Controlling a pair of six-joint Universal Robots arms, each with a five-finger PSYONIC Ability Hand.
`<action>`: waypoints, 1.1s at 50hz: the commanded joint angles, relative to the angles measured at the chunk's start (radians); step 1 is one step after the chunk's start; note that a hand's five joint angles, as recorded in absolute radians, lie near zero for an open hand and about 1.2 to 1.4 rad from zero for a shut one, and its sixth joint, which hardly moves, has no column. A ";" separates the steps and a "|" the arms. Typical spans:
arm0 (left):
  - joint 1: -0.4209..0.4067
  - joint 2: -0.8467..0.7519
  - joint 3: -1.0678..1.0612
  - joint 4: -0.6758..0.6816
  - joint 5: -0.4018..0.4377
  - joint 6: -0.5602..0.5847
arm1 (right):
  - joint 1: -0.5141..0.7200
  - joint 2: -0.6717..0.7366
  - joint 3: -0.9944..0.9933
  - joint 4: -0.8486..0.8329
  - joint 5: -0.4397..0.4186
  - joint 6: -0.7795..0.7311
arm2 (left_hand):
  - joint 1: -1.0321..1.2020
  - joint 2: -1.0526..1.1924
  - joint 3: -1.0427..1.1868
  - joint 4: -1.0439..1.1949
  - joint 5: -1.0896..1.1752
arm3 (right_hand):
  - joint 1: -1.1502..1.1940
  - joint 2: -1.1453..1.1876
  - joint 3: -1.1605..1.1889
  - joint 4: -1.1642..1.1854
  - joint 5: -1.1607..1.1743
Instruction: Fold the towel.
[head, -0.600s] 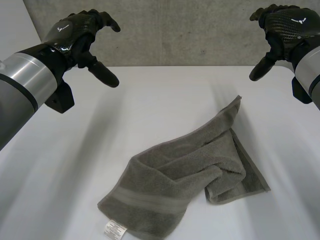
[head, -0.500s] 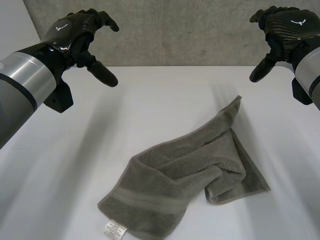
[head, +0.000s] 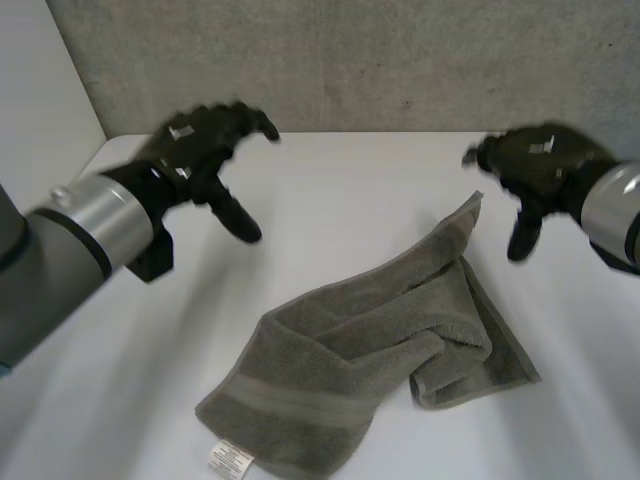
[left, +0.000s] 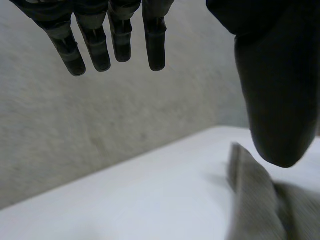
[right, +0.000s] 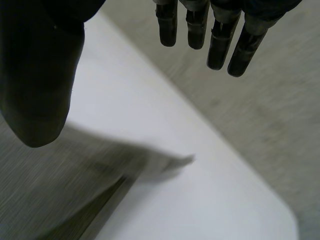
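Black and wide open, the left robot hand (head: 190, 142) is held above the white tabletop (head: 350, 185), the crumpled grey towel (head: 350, 350) is seen lying untouched mid-table, and the right robot hand (head: 540, 160) is held open near its far corner.

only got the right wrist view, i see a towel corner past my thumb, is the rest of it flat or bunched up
Observer: Bunched. The towel lies crumpled on the table, one part folded over on itself.
Operator: where's the left robot hand
Observer: The left robot hand hovers open over bare table, apart from the towel.
Operator: any tag to tell the ends apart
Observer: Yes, a white label sticks out at the towel's near corner, opposite the far corner beside the right robot hand.
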 joint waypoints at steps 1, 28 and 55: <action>-0.098 -0.131 -0.050 0.001 0.079 0.160 | -0.077 0.035 0.165 0.000 -0.045 -0.063 | -0.050 -0.043 -0.045 -0.055 -0.024 | -0.048 -0.062 -0.063 -0.069 -0.062; -0.235 -0.403 -0.006 0.004 0.082 0.318 | -0.056 0.248 0.415 -0.450 -0.160 0.287 | 1.141 1.148 1.146 1.137 1.168 | 1.174 1.159 1.159 1.152 1.160; -0.042 -0.032 0.197 -0.014 0.153 0.096 | -0.011 0.050 -0.179 -0.025 -0.243 0.044 | 1.141 1.148 1.146 1.137 1.168 | 1.174 1.159 1.159 1.152 1.160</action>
